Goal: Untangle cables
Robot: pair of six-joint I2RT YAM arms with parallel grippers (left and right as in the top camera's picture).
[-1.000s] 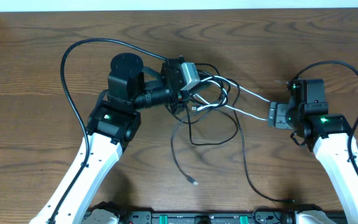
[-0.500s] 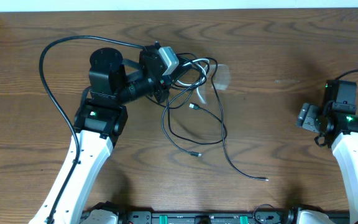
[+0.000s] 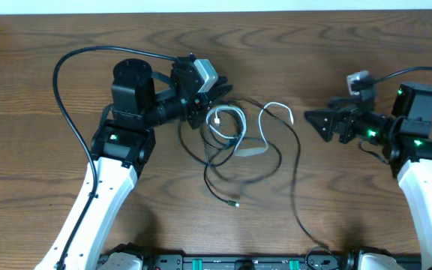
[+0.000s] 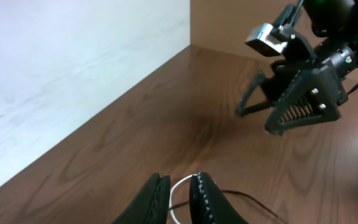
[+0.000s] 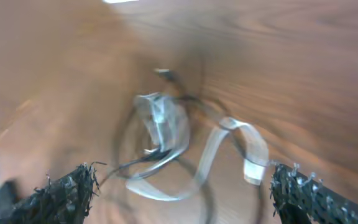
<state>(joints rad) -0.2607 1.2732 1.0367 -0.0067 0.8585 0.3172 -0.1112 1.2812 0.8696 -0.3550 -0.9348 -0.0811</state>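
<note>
A tangle of thin black cables (image 3: 235, 166) and one white cable (image 3: 227, 115) lies at mid-table. My left gripper (image 3: 217, 91) is at the tangle's upper left. In the left wrist view its jaws (image 4: 179, 190) are nearly closed with a loop of the white cable (image 4: 180, 185) on the table beyond them. My right gripper (image 3: 317, 124) is wide open and empty. It points left, right of the tangle and apart from it. The right wrist view is blurred and shows the white cable (image 5: 163, 121) and its plug end (image 5: 252, 169) ahead of the open fingers (image 5: 179, 186).
One long black cable (image 3: 295, 187) runs down to the front edge, and a plug end (image 3: 236, 202) lies in front of the tangle. The left arm's thick black cable (image 3: 62, 71) loops at the far left. The table's back edge meets a white wall (image 3: 201, 6).
The right gripper let go of the white cable, swung out to the right edge, then came back toward the centre, open. The cables dropped slack onto the table. The left gripper shifted left.
</note>
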